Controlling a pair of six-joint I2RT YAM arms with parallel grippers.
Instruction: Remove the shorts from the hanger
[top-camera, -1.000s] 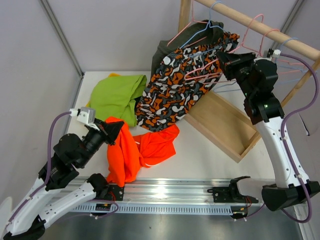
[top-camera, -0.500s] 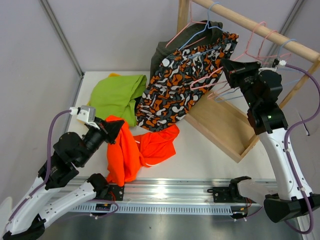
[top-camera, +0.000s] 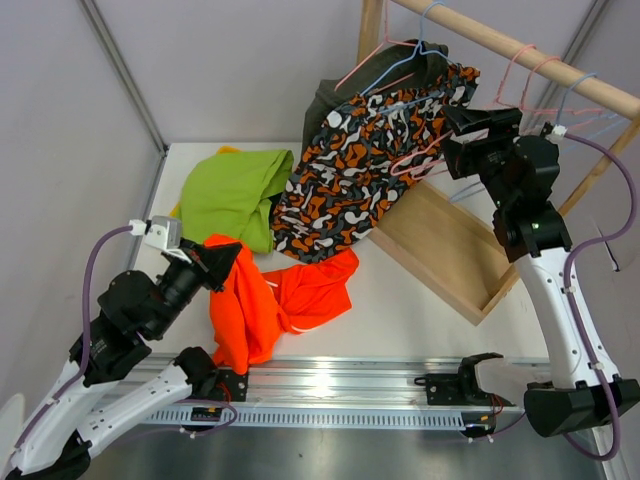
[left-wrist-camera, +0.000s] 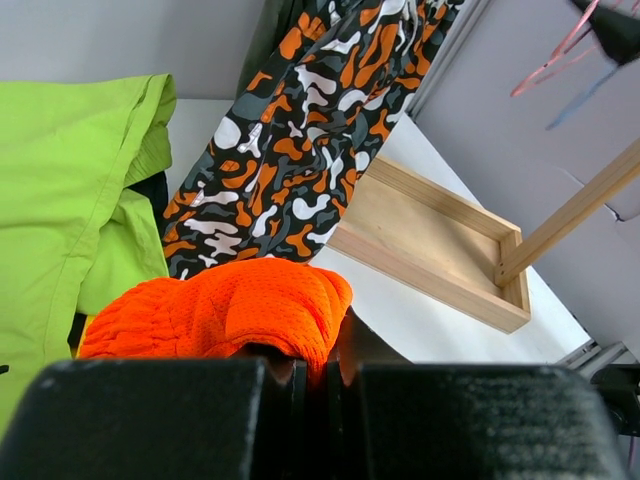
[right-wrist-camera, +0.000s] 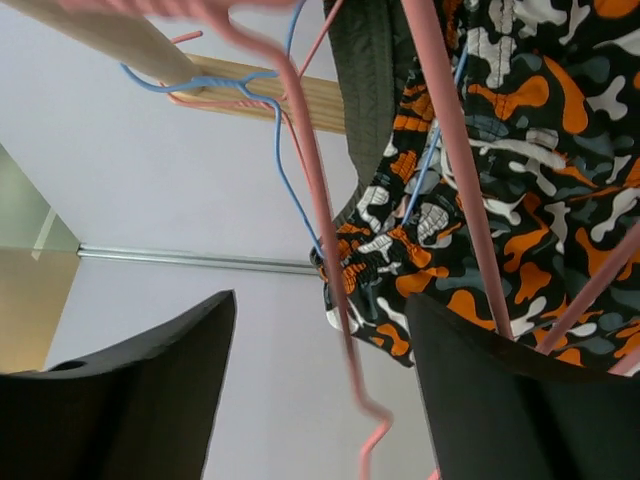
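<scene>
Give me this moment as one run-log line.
left gripper: shut on orange shorts | right gripper: open around pink hanger | camouflage shorts: hanging, not removed

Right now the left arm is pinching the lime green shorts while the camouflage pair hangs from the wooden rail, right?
Not quite. The left gripper is shut on the bright orange shorts, not the lime green shorts, which lie free beside it, as the left wrist view shows. The camouflage shorts do hang from the wooden rail.

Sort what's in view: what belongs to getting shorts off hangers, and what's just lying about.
Job: camouflage shorts, olive shorts, pink hanger, orange shorts in left claw, lime green shorts.
Lying about: wooden tray, empty hangers, rail.
</scene>
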